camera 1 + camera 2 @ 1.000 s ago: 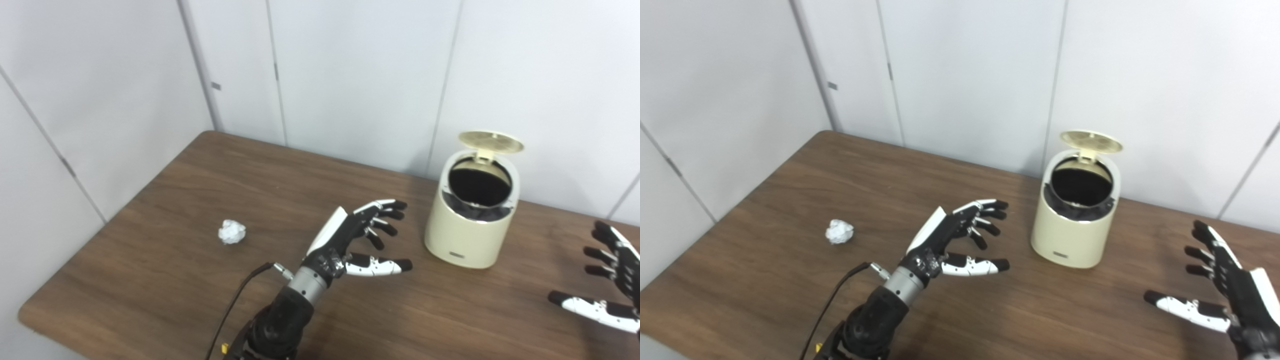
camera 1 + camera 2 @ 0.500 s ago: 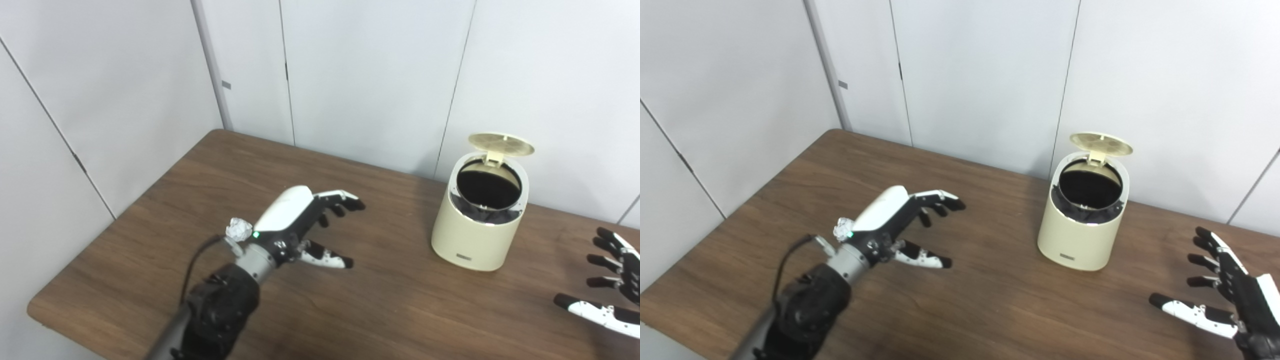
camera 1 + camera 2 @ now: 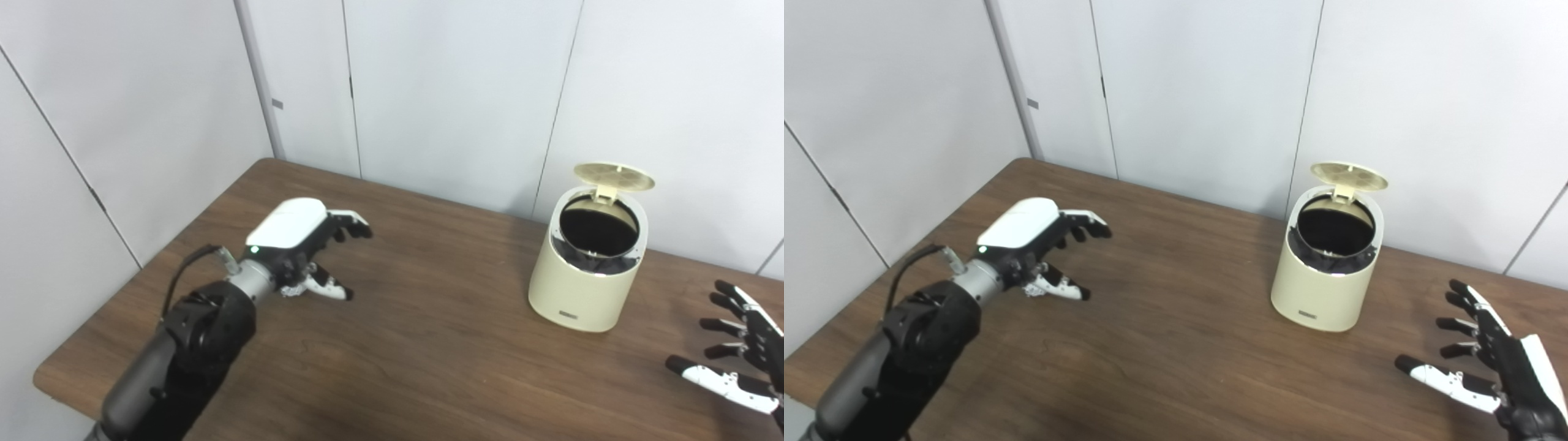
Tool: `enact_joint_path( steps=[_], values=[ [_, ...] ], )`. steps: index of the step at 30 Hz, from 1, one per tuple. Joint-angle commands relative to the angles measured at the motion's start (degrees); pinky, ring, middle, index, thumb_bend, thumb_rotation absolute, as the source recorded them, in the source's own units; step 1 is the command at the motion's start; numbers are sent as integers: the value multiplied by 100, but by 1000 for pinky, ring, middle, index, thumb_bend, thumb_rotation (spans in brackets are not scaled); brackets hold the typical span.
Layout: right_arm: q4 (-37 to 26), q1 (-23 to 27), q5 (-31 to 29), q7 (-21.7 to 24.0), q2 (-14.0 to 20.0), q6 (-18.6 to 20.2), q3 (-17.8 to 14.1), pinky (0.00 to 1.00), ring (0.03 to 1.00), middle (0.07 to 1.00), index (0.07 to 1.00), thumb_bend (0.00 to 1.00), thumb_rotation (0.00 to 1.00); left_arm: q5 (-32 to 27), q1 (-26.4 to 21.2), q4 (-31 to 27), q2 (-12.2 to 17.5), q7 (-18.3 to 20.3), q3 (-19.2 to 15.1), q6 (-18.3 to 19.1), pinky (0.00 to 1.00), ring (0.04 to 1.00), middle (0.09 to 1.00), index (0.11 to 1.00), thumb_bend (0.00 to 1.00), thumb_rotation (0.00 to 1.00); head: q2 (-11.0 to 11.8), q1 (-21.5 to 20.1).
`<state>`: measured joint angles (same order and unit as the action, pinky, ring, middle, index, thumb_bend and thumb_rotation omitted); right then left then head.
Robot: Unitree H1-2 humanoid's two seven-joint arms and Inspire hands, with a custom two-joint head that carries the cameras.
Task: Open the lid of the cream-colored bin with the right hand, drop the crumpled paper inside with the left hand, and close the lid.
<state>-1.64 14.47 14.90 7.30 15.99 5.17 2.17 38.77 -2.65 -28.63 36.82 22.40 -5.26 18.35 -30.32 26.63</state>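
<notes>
The cream-colored bin [image 3: 582,294] stands at the back right of the wooden table [image 3: 429,367]. Its round lid [image 3: 614,176] is tipped up at the rear, and the dark inside shows. My left hand [image 3: 303,245] hovers palm down at the table's left, fingers apart and curled, holding nothing. The crumpled paper [image 3: 1031,288] lies under that palm, almost wholly hidden, with only a small white patch showing beside the thumb. My right hand [image 3: 1488,361] stays open near the front right edge, well clear of the bin.
White wall panels [image 3: 459,92] close off the back and left of the table. The table's left front corner [image 3: 46,383] lies near my left forearm. Bare wood stretches between the left hand and the bin.
My left hand has swung left and back from near the bin to above the paper, covering it. The right hand has barely shifted. The camera panned slightly early on.
</notes>
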Motion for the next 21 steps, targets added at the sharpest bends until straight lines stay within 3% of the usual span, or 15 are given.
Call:
enact_joint_path(
  steps=[1,9,21],
  values=[
    [-97,203,-54,-104,76,-197,-92,528,749,887,910,699,394,140,-78,49,268,-179,-116,-207,554,672,713,717,848,0,-4,-5],
    [-35,253,-214,-53,108,-256,-177,527,748,879,899,717,405,301,-56,464,462,-90,-208,-211,596,717,741,741,863,0,-18,3],
    [-64,280,-138,-65,110,-237,-155,528,754,880,898,730,433,757,-7,1073,726,114,-62,29,620,760,792,781,887,0,-64,-15]
  ],
)
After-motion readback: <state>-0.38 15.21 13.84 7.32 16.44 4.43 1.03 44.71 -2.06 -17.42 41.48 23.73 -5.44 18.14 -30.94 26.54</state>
